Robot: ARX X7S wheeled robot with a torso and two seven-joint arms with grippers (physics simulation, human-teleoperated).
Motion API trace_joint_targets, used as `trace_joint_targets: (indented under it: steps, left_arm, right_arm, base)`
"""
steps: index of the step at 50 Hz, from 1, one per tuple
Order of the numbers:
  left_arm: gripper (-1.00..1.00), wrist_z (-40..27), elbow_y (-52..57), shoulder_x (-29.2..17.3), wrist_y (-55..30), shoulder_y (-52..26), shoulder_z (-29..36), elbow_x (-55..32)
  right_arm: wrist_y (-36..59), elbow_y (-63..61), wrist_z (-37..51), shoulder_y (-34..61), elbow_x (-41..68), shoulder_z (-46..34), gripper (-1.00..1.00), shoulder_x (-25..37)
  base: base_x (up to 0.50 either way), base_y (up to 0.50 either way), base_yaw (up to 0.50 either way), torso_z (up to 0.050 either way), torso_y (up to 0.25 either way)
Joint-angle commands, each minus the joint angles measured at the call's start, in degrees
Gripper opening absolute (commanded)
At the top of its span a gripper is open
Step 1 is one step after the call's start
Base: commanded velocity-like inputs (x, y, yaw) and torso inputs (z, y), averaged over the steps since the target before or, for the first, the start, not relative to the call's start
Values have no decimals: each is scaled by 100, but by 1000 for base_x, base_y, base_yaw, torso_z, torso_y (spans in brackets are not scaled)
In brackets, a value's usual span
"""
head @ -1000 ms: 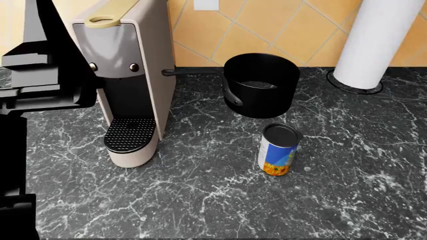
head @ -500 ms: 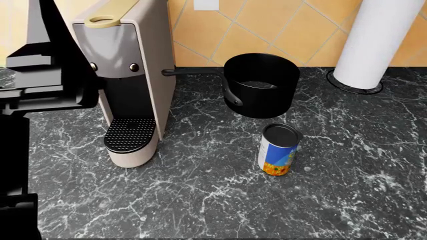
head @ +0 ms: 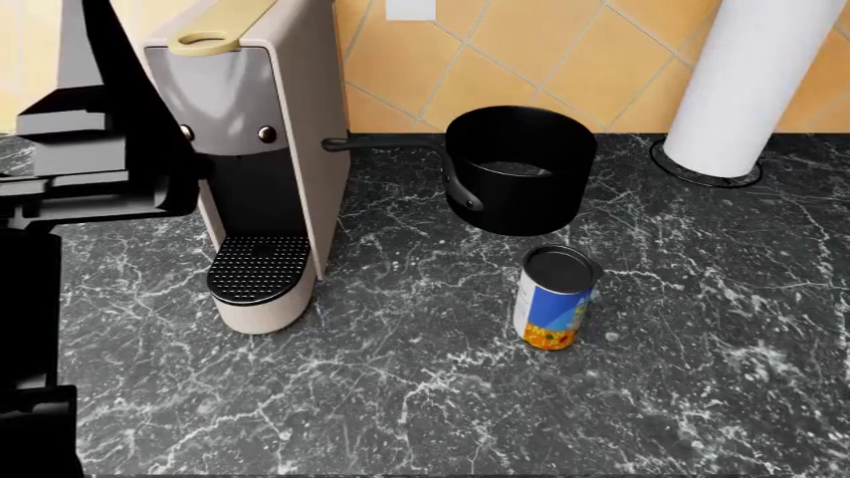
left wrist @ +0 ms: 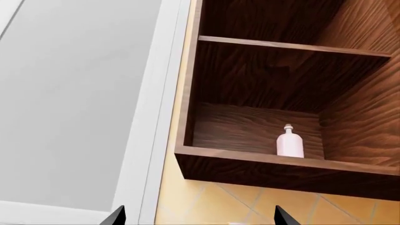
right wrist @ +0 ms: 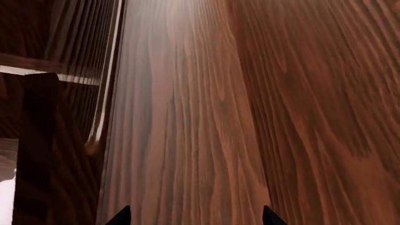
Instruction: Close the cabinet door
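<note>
Cabinet (left wrist: 262, 89): open; white bottle (left wrist: 290, 142) on its lower shelf
Left gripper (left wrist: 196, 216): fingertips apart
Right gripper (right wrist: 195, 216): fingertips apart, facing cabinet door (right wrist: 187, 117)

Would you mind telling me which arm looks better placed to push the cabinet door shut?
Probably the right: its hand faces a wood panel close up, likely the door. The left hand looks from farther off into the open cabinet.

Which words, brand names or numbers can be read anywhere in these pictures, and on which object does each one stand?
There is no readable text in any view.
The can has a blue, yellow and orange label, but only a picture, no letters I can make out.
The coffee machine shows two round buttons and no markings.
The white bottle in the open cabinet has no label.
The paper towel roll is blank.
</note>
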Motion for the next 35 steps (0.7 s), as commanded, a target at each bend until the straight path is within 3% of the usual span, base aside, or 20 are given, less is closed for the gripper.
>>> trace_joint_targets:
  steps: [1,9,18,35]
  left_arm:
    - [100,2,-7,7,-10,-10,2,-24]
    - [100,20,-34,24,-13,7,19,-14]
    - [100,23,-39,35,-19,8,25,-20]
    - [100,31,-41,36,-28,6,25,-30]
  right_arm:
    - [291,161,-161,193,17,65,100,-171]
    - [370,49,-271,317,242,150,100,-221]
    - [-258,123,-613,20,1137,302,100,-72]
    - [143,155,-718,196,942,197,100,-494]
  base:
    - [0,0,0,0,0]
    - [0,0,0,0,0]
    - [0,0,0,0,0]
    - [0,0,0,0,0]
